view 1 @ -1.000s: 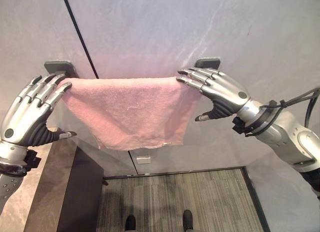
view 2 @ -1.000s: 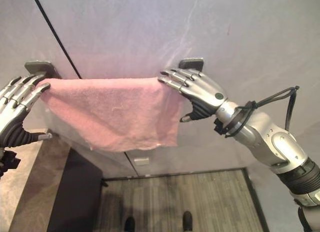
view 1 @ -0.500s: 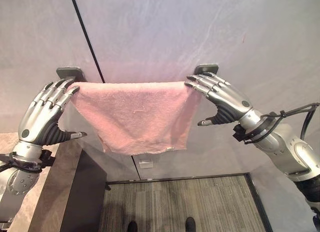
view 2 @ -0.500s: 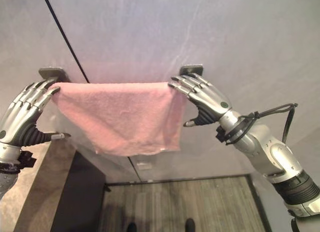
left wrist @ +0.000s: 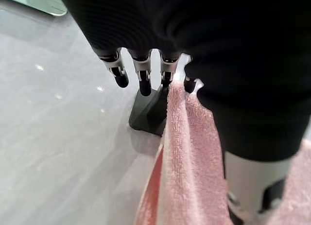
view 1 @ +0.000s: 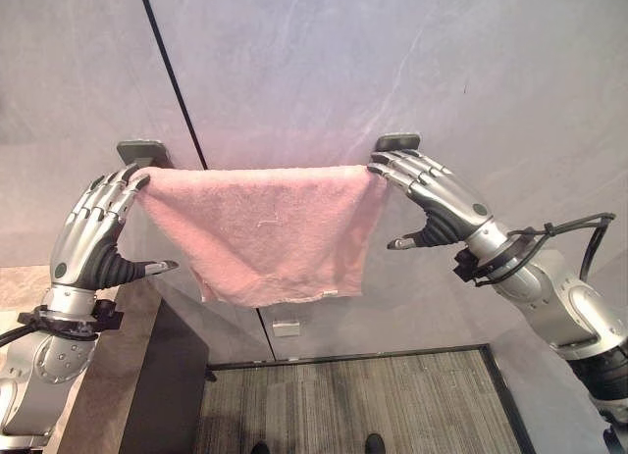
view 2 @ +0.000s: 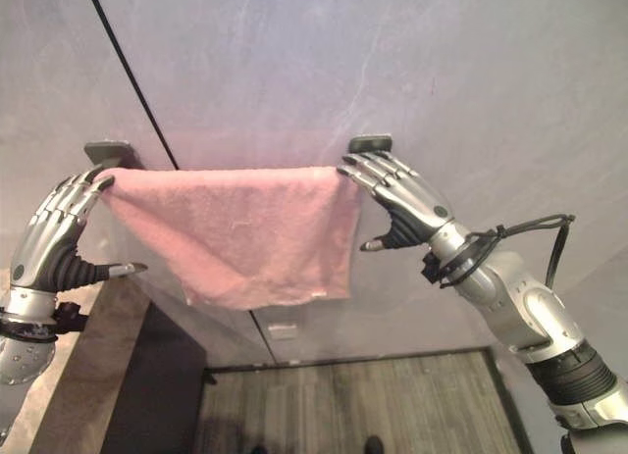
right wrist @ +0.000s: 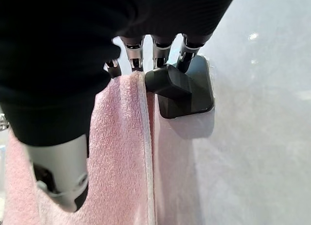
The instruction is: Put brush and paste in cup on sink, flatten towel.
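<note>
A pink towel (view 1: 265,224) hangs spread over a wall rail between two dark brackets (view 1: 144,151) (view 1: 397,140). My left hand (view 1: 93,228) rests straight fingers on the towel's left top corner, thumb apart below. At the right top corner my right hand (view 1: 437,194) lays straight fingers on the towel's edge beside the bracket (right wrist: 184,91). The left wrist view has dark fingertips (left wrist: 145,86) over the towel fold (left wrist: 187,152) near the bracket (left wrist: 150,113). Both hands are open.
The grey wall (view 1: 324,62) has a dark vertical seam (view 1: 172,76). A stone counter with a dark front (view 1: 167,366) runs at lower left. Striped floor (view 1: 343,405) lies below, with a white socket (view 1: 286,327) on the wall.
The camera has tilted, shifting the picture. Both hands have stayed at the towel's top corners, and the towel's top edge lies much as before.
</note>
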### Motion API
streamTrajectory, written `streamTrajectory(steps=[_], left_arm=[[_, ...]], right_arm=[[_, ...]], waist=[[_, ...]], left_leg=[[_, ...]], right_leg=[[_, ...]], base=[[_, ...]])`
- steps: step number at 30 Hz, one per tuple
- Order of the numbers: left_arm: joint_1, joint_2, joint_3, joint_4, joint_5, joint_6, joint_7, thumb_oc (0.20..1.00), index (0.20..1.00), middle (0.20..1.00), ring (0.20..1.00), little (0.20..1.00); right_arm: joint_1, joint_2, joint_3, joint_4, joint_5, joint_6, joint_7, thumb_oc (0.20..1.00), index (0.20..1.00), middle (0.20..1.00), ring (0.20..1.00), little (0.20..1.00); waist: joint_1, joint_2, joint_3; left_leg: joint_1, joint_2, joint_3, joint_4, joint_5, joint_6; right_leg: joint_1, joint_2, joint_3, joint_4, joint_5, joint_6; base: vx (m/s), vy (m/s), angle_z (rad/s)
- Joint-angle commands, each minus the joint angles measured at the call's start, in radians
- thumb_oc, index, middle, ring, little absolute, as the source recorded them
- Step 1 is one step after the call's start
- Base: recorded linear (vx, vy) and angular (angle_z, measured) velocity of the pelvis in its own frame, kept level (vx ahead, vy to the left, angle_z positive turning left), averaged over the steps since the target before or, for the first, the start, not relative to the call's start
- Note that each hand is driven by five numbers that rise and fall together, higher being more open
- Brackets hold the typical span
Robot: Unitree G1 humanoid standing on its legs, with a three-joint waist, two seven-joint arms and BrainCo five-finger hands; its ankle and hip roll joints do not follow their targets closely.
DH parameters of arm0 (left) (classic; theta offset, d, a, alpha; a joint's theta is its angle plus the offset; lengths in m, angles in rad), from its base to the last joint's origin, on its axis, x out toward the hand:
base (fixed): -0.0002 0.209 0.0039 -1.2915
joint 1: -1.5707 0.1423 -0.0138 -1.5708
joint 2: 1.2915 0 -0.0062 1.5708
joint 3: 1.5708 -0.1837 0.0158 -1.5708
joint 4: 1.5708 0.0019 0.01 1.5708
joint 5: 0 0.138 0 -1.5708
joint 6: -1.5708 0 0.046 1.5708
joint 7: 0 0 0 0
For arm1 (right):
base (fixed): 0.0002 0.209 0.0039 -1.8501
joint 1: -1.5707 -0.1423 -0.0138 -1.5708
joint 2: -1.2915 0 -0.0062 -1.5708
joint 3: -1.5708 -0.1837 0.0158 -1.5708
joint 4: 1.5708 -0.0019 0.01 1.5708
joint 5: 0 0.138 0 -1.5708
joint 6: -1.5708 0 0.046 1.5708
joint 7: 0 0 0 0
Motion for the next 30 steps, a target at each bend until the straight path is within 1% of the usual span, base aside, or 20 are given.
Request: streamTrajectory(steps=[1,2,3,6,10,13,16,17,18,21,22,26,28,29,30], left_arm=[[0.05,-0.008,-0.015,0.132,-0.093,0.062,0.004,1.0,1.0,1.0,1.0,1.0],[0.049,-0.007,-0.017,0.133,-0.095,0.061,0.005,1.0,1.0,1.0,1.0,1.0],[0.04,-0.028,-0.017,0.132,-0.118,0.055,0.01,1.0,1.0,1.0,1.0,1.0],[0.015,-0.074,-0.016,0.128,-0.187,0.045,0.041,1.0,1.0,1.0,1.0,1.0],[-0.006,-0.107,-0.015,0.117,-0.244,0.041,0.058,1.0,1.0,1.0,1.0,1.0],[-0.022,-0.151,-0.008,0.101,-0.315,0.027,0.069,1.0,1.0,1.0,1.0,1.0],[-0.045,-0.206,-0.02,0.073,-0.421,0.002,0.053,1.0,1.0,1.0,1.0,1.0],[-0.055,-0.242,-0.028,0.052,-0.493,-0.016,0.032,1.0,1.0,1.0,1.0,1.0],[-0.063,-0.262,-0.035,0.042,-0.534,-0.027,0.023,1.0,1.0,1.0,1.0,1.0],[-0.072,-0.281,-0.044,0.022,-0.58,-0.04,0.008,1.0,1.0,1.0,1.0,1.0],[-0.084,-0.307,-0.057,-0.006,-0.634,-0.057,0.0,1.0,1.0,1.0,1.0,1.0],[-0.089,-0.321,-0.06,-0.045,-0.664,-0.073,0.002,1.0,1.0,1.0,1.0,1.0],[-0.078,-0.34,-0.06,-0.047,-0.691,-0.076,0.0,1.0,1.0,1.0,1.0,1.0],[-0.076,-0.339,-0.061,-0.047,-0.692,-0.076,-0.001,1.0,1.0,1.0,1.0,1.0],[-0.049,-0.347,-0.06,-0.028,-0.697,-0.07,-0.007,1.0,1.0,1.0,1.0,1.0]], right_arm=[[0.073,0.076,-0.061,0.071,0.087,0.047,-0.056,1.0,1.0,1.0,1.0,1.0],[0.073,0.075,-0.062,0.072,0.087,0.045,-0.059,1.0,1.0,1.0,1.0,1.0],[0.083,0.106,-0.076,0.069,0.124,0.04,-0.073,1.0,1.0,1.0,1.0,1.0],[0.091,0.169,-0.087,0.073,0.164,0.028,-0.117,1.0,1.0,1.0,1.0,1.0],[0.097,0.187,-0.108,0.055,0.16,0.027,-0.134,1.0,1.0,1.0,1.0,1.0],[0.114,0.203,-0.128,0.04,0.167,0.023,-0.145,1.0,1.0,1.0,1.0,1.0],[0.134,0.232,-0.142,0.037,0.19,0.022,-0.155,1.0,1.0,1.0,1.0,1.0],[0.148,0.252,-0.151,0.031,0.206,0.018,-0.161,1.0,1.0,1.0,1.0,1.0],[0.16,0.27,-0.16,0.029,0.221,0.009,-0.175,1.0,1.0,1.0,1.0,1.0],[0.173,0.288,-0.172,0.019,0.241,0.001,-0.18,1.0,1.0,1.0,1.0,1.0],[0.188,0.316,-0.176,0.016,0.269,-0.012,-0.193,1.0,1.0,1.0,1.0,1.0],[0.223,0.344,-0.197,-0.001,0.296,-0.031,-0.209,1.0,1.0,1.0,1.0,1.0],[0.278,0.374,-0.223,-0.003,0.343,-0.047,-0.217,1.0,1.0,1.0,1.0,1.0],[0.282,0.374,-0.225,-0.005,0.345,-0.047,-0.216,1.0,1.0,1.0,1.0,1.0],[0.331,0.39,-0.243,0.004,0.385,-0.056,-0.204,1.0,1.0,1.0,1.0,1.0]], waist=[[0.005,-0.042,0.029],[0.005,-0.042,0.03],[0.004,-0.041,0.029],[0.003,-0.04,0.027],[0.0,-0.038,0.023],[-0.005,-0.037,0.019],[-0.01,-0.035,0.019],[-0.012,-0.034,0.017],[-0.015,-0.033,0.018],[-0.019,-0.033,0.017],[-0.022,-0.032,0.018],[-0.028,-0.03,0.02],[-0.035,-0.028,0.023],[-0.034,-0.028,0.022],[-0.039,-0.025,0.025]], left_leg=[[0.027,-0.028,0.003,0.005,-0.046,0.048],[0.028,-0.028,0.003,0.005,-0.046,0.048],[0.03,-0.027,0.003,0.005,-0.046,0.048],[0.036,-0.028,0.001,0.005,-0.047,0.049],[0.043,-0.027,0.005,0.005,-0.047,0.049],[0.048,-0.029,0.006,0.005,-0.048,0.049],[0.05,-0.031,0.007,0.005,-0.048,0.05],[0.051,-0.032,0.008,0.005,-0.048,0.05],[0.051,-0.032,0.008,0.005,-0.047,0.05],[0.051,-0.032,0.009,0.005,-0.047,0.05],[0.052,-0.033,0.009,0.005,-0.047,0.05],[0.052,-0.033,0.009,0.005,-0.046,0.051],[0.052,-0.034,0.012,0.005,-0.045,0.051],[0.052,-0.034,0.012,0.005,-0.045,0.051],[0.053,-0.033,0.014,0.005,-0.044,0.051]], right_leg=[[0.033,-0.061,-0.017,0.007,-0.051,0.028],[0.035,-0.061,-0.018,0.007,-0.052,0.028],[0.038,-0.061,-0.018,0.007,-0.053,0.027],[0.044,-0.06,-0.017,0.007,-0.055,0.025],[0.05,-0.06,-0.018,0.007,-0.056,0.024],[0.054,-0.062,-0.015,0.007,-0.057,0.024],[0.057,-0.063,-0.015,0.007,-0.056,0.023],[0.056,-0.064,-0.013,0.007,-0.056,0.023],[0.056,-0.065,-0.013,0.007,-0.055,0.023],[0.057,-0.065,-0.013,0.007,-0.055,0.023],[0.057,-0.066,-0.013,0.007,-0.055,0.022],[0.058,-0.066,-0.011,0.007,-0.054,0.022],[0.057,-0.066,-0.01,0.007,-0.051,0.022],[0.057,-0.066,-0.01,0.007,-0.051,0.022],[0.056,-0.067,-0.011,0.007,-0.05,0.022]], base=[[0.0,0.0,0.0],[0.0,0.0,0.0],[0.0,0.0,0.0],[0.0,0.0,0.0],[0.0,0.0,0.0],[0.0,0.0,0.0],[0.0,0.0,0.0],[0.0,0.0,0.0],[0.0,0.0,0.0],[0.0,0.0,0.0],[0.0,0.0,0.0],[0.0,0.0,0.0],[0.0,0.0,0.0],[0.0,0.0,0.0],[0.0,0.0,0.0]])
